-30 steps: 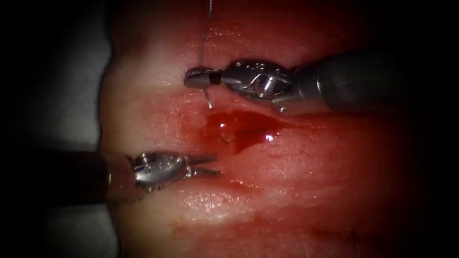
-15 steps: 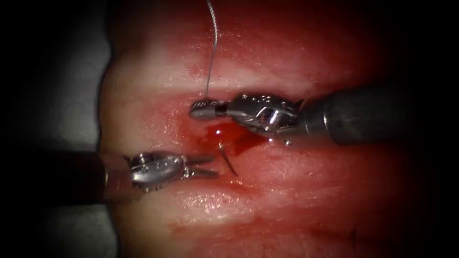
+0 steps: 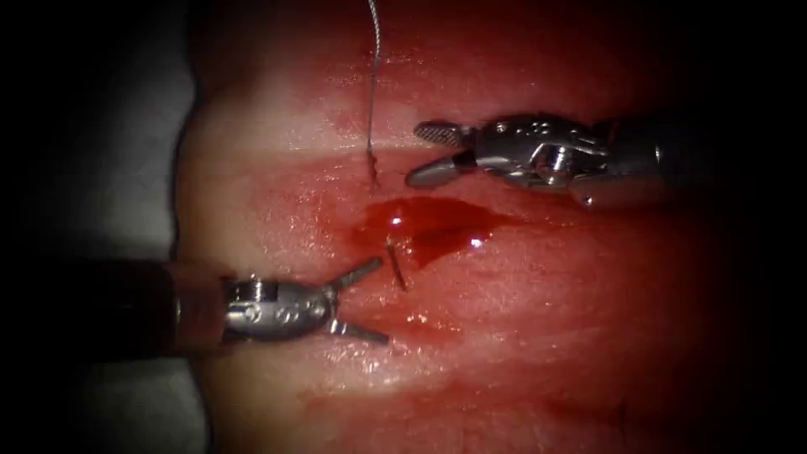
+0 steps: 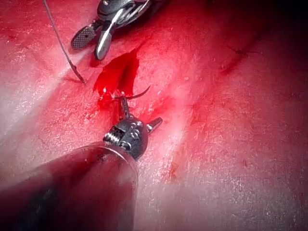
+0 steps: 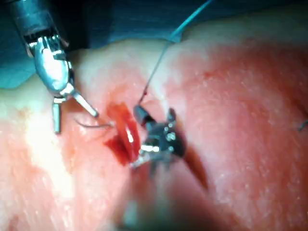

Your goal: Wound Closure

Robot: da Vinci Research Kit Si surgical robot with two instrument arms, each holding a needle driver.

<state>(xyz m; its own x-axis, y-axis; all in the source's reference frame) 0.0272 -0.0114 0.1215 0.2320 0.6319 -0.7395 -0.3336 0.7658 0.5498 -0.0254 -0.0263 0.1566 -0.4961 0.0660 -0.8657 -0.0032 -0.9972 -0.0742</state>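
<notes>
The curved needle (image 3: 395, 267) is in the tissue (image 3: 538, 286). Its tip sticks out at the near edge of the red fluid (image 3: 424, 229) that fills the cut, and neither tool holds it. The thread (image 3: 371, 92) runs down from above into the tissue on the far side of the cut. My right tool (image 3: 414, 155) hovers open just right of that entry point, holding nothing. My left tool (image 3: 382, 301) is open with nothing in it, its upper jaw close to the needle tip. The left wrist view shows the needle (image 4: 137, 94) just past the left tool (image 4: 139, 113). The right wrist view shows the needle (image 5: 94, 126) too.
The tissue's left edge (image 3: 189, 219) drops to a dark grey cloth (image 3: 109, 168). An older small mark (image 3: 620, 414) lies on the tissue at the near right. The right tool's shaft (image 3: 672, 155) spans the far right.
The right tool, shut on the needle, pushed it down into the tissue, then let go, opened and drew back up and right. The needle tip came out on the near side. The left tool opened wider.
</notes>
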